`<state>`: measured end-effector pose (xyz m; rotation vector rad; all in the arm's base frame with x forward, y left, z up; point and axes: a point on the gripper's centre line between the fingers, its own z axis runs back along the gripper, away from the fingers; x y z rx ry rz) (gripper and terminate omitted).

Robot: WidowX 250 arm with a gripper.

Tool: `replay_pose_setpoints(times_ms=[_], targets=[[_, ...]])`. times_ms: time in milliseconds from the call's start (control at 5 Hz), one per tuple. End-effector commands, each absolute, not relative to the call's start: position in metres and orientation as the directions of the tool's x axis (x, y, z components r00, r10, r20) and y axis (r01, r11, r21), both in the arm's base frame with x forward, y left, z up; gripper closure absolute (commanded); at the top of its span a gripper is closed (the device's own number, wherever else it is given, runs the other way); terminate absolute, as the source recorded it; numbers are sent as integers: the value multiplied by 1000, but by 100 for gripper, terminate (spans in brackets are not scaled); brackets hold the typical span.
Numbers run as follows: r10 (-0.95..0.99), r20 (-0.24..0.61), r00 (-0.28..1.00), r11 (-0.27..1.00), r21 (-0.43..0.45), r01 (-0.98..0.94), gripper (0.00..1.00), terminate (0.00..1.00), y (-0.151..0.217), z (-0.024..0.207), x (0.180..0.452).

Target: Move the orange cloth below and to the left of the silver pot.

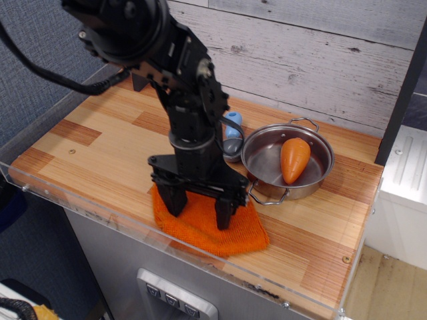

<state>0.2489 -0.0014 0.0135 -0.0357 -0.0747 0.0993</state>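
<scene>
Beneath the spread-apart claw [199,208], the orange cloth [207,223] is partly hidden beside the silver pot [287,162].

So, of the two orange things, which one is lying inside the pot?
The smooth carrot-shaped toy lies inside the silver pot; the nubbly orange cloth lies flat on the table under the gripper.

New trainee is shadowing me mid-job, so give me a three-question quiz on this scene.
1. True or false: the orange cloth lies inside the silver pot.
2. What lies in the pot? A) blue-handled scoop B) orange carrot toy C) nothing
3. Fill in: the end effector stands with its fingers spread over the ____.

Key: 1 false; 2 B; 3 cloth.
</scene>
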Motion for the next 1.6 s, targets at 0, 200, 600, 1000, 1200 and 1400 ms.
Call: replay_pose_setpoints(times_ms=[0,200,600,1000,1200,1400], targets=[[166,171,971,985,-82,-154,0,0,13,46,263],[183,190,965,981,-102,-166,0,0,12,59,268],[214,262,941,970,-168,-174,0,0,10,104,269],[214,262,941,970,-168,-174,0,0,10,104,269],[214,262,941,970,-168,-174,0,0,10,104,269],[214,262,941,970,-168,-174,0,0,10,104,269]])
